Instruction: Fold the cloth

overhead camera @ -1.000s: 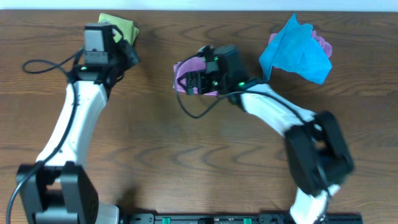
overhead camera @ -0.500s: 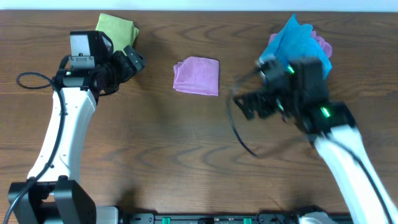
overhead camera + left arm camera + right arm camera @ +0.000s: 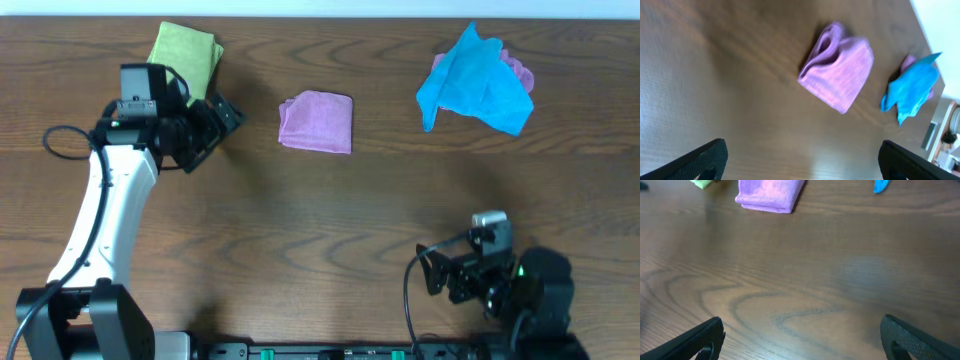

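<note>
Overhead: the cloth (image 3: 316, 122) lies at the far middle of the table (image 3: 320, 230), already a compact, layered packet. It is nearly square, with its slightly longer axis running left to right. The left arm (image 3: 110, 200) has its jaws near the cloth's left side but not touching it. The right arm (image 3: 500, 285) sits at the near right, well apart. A blue cloth (image 3: 475, 82) lies far right and a green cloth (image 3: 185, 48) far left. The folding looks finished. Any further fold would call for pinching one edge and carrying it across.

Left wrist: the cloth (image 3: 837, 72) lies ahead, its puffed, open end towards the picture's upper left. The fingertips (image 3: 700, 160) sit at the lower corners, so the jaws are spread and empty.

Right wrist: the cloth (image 3: 771, 194) lies far off, its stacked edge facing near. The fingertips (image 3: 695, 340) show these jaws spread and empty as well.
</note>
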You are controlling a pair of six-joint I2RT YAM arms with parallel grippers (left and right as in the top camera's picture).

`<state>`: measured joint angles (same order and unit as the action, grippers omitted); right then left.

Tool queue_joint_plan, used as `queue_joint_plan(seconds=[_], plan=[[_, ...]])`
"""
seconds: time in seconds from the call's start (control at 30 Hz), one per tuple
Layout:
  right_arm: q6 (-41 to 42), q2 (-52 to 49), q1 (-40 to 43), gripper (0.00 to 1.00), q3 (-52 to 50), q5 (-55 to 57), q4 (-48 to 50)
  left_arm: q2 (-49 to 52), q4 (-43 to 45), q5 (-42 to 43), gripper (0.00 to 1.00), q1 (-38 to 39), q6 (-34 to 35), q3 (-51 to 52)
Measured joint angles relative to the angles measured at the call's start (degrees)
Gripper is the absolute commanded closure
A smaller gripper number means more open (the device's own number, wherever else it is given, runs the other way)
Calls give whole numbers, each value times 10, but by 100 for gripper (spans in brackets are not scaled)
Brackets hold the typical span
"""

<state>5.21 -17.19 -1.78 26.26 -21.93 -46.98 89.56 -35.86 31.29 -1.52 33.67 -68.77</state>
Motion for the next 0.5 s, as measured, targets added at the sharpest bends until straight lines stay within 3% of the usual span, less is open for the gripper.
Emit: queue_joint_plan(seconds=[0.23,0.5], plan=[[32,64,0,1,-8,3,-3,0,109,40,4,0,41,100],[36,64,0,1,-8,3,-4,30,356,50,3,41,141,219]])
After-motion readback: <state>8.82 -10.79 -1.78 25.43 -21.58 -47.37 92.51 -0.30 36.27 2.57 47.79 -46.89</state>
